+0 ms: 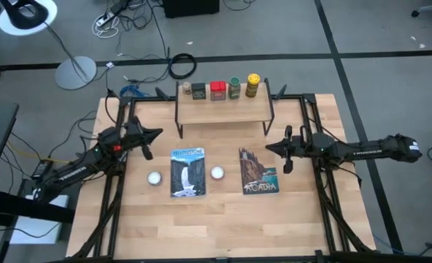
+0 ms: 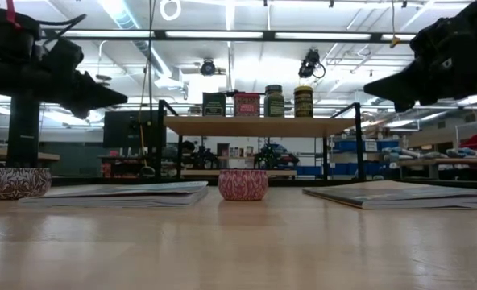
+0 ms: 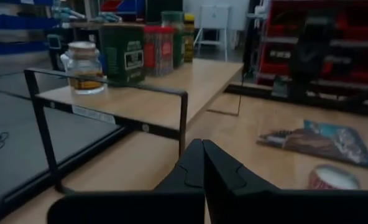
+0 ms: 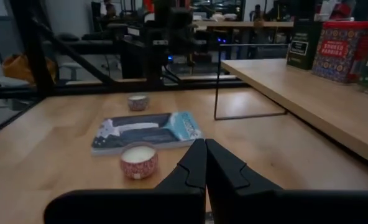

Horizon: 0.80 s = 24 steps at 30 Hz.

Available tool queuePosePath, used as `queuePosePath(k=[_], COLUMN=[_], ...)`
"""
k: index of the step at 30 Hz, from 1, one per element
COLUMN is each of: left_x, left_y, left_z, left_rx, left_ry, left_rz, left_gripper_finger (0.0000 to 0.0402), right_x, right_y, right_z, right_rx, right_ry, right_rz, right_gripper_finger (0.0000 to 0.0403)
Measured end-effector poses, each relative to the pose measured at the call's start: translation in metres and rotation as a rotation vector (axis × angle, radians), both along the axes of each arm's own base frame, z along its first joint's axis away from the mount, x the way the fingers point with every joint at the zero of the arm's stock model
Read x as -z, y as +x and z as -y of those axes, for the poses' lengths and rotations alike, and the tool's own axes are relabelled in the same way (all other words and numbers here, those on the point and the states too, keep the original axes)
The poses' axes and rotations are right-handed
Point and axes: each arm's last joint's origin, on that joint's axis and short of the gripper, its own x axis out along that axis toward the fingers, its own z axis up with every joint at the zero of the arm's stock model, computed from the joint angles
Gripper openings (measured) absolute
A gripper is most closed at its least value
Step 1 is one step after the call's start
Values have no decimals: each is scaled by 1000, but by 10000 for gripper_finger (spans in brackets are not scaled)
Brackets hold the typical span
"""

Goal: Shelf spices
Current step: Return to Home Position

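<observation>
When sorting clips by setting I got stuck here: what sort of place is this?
Likely a robotics lab or workshop: loose cables on grey floor, long ceiling strip lights, and storage racks beyond the table.

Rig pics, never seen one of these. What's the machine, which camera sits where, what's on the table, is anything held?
Two dark robot arms work at a wooden table. One picture looks straight down, one level across the tabletop, and one camera sits on each wrist. The left gripper and right gripper are both shut and hold nothing, raised off the table. Near one edge a shelf carries five spices in a row. On the table lie two picture books and two small round pots.
</observation>
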Motion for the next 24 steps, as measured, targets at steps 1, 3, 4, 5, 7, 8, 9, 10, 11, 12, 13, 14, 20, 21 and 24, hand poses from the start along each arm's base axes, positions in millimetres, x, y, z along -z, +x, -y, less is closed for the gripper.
queuePosePath(k=[1, 3, 4, 5, 7, 8, 9, 10, 11, 12, 13, 14, 20, 21, 24], left_x=[1, 3, 4, 5, 6, 7, 7, 7, 7, 6, 6, 6, 6, 6, 6], left_y=[1, 2, 3, 4, 4, 4, 5, 5, 5, 5, 5, 5, 5, 5, 5], left_z=[0, 0, 0, 0, 0, 0, 0, 0, 0, 0, 0, 0, 0, 0, 0], left_rx=[0, -14, -19, -21, -23, -27, -28, -27, -26, -26, -25, -25, -26, -26, -27], left_ry=[4, 2, 5, 5, 3, 2, 2, 2, 3, 4, 4, 4, 8, 11, 32], left_rz=[-15, -43, -59, -72, -84, -87, -88, -87, -86, -84, -84, -85, -85, -86, -91], left_gripper_finger=[0, 0, 0, 0, 0, 0, 0, 0, 0, 0, 0, 0, 0, 0, 0], right_x=[0, 0, 0, 1, 2, 1, 0, -2, -4, -6, -9, -12, -4, -3, -6], right_y=[0, 0, 0, -1, -1, -2, -3, -4, -5, -7, -9, -11, -27, -29, -29], right_z=[1, 3, 5, 6, 8, 9, 10, 10, 11, 11, 10, 10, 8, 8, 8], right_rx=[-5, -9, -10, -9, -8, -3, 1, 0, -3, -7, -11, -10, 8, 8, 7], right_ry=[1, -6, -8, -8, -4, 1, 3, 1, -2, -11, -25, -37, 4, 11, -10], right_rz=[2, 4, 0, -7, -17, -12, 1, 16, 36, 63, 91, 112, 60, 66, 87], right_gripper_finger=[0, 0, 0, 0, 0, 0, 0, 0, 0, 0, 0, 0, 0, 0, 0])
